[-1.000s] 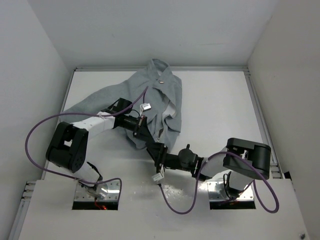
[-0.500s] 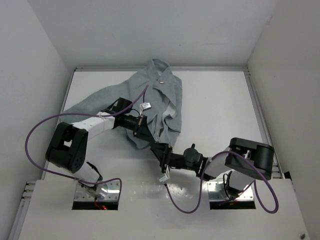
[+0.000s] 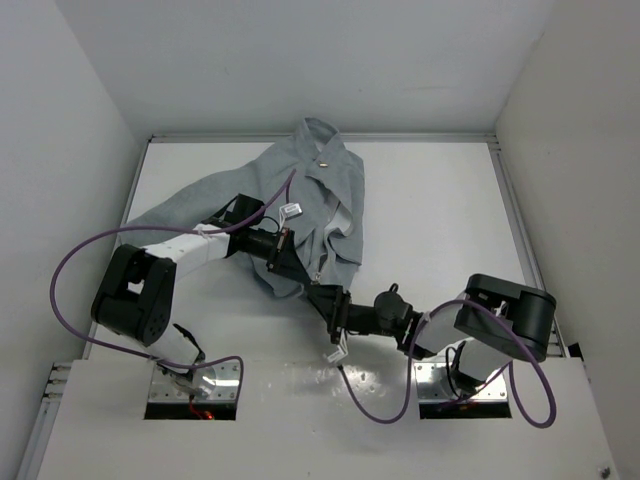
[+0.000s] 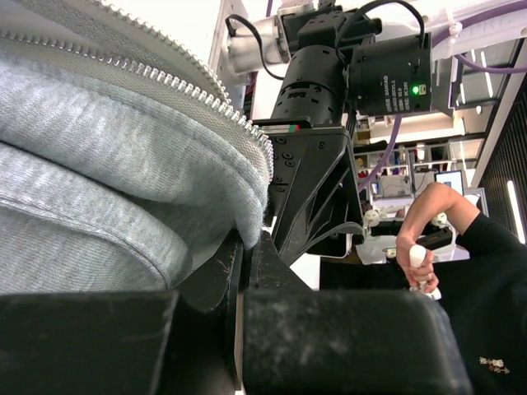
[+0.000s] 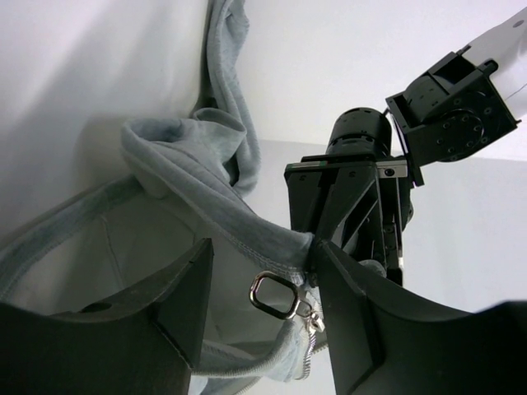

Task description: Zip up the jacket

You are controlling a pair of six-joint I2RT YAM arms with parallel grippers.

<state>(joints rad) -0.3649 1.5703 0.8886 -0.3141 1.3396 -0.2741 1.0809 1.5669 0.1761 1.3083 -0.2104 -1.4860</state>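
Note:
The light grey jacket [image 3: 315, 195] lies crumpled at the back middle of the table, its front unzipped. My left gripper [image 3: 298, 282] is shut on the jacket's lower hem corner; the left wrist view shows the fabric pinched between my left gripper's [image 4: 247, 240] jaws, with zipper teeth [image 4: 165, 78] running above. My right gripper [image 3: 320, 298] faces it from the near side, open. In the right wrist view my right gripper [image 5: 262, 265] has the metal zipper pull ring [image 5: 276, 295] hanging between its open fingers [image 5: 185, 304], untouched. The left gripper [image 5: 346, 202] shows just behind.
White walls close the table [image 3: 440, 220] on three sides. One jacket sleeve [image 3: 175, 210] spreads to the left under the left arm. Purple cables [image 3: 75, 260] loop beside both arms. The arm bases [image 3: 195, 385] stand at the near edge.
My right arm has shifted slightly right, its gripper still open. The left arm and jacket have stayed still.

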